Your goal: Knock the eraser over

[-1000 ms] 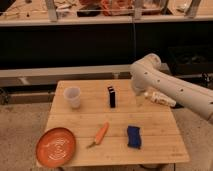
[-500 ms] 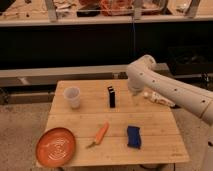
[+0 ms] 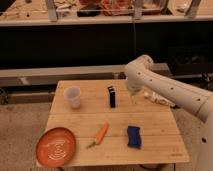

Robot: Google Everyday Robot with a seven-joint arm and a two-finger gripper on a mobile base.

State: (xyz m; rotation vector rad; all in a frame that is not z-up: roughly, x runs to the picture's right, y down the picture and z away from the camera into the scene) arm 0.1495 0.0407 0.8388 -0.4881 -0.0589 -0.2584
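Observation:
The eraser (image 3: 112, 96), a slim black block, stands upright near the middle of the wooden table (image 3: 150, 120), toward its back. My white arm (image 3: 165, 87) reaches in from the right, with its bent joint above the table's back edge. My gripper (image 3: 132, 93) hangs down below that joint, a short way right of the eraser and apart from it.
A clear cup (image 3: 73, 97) stands left of the eraser. An orange carrot (image 3: 101, 134) and a blue sponge pad (image 3: 133, 136) lie toward the front. An orange plate (image 3: 56, 146) sits at the front left corner. A pale object (image 3: 158, 98) lies under my arm at the right.
My arm has swung left along the table's back, bringing the gripper closer to the eraser. The eraser still stands upright in the same place.

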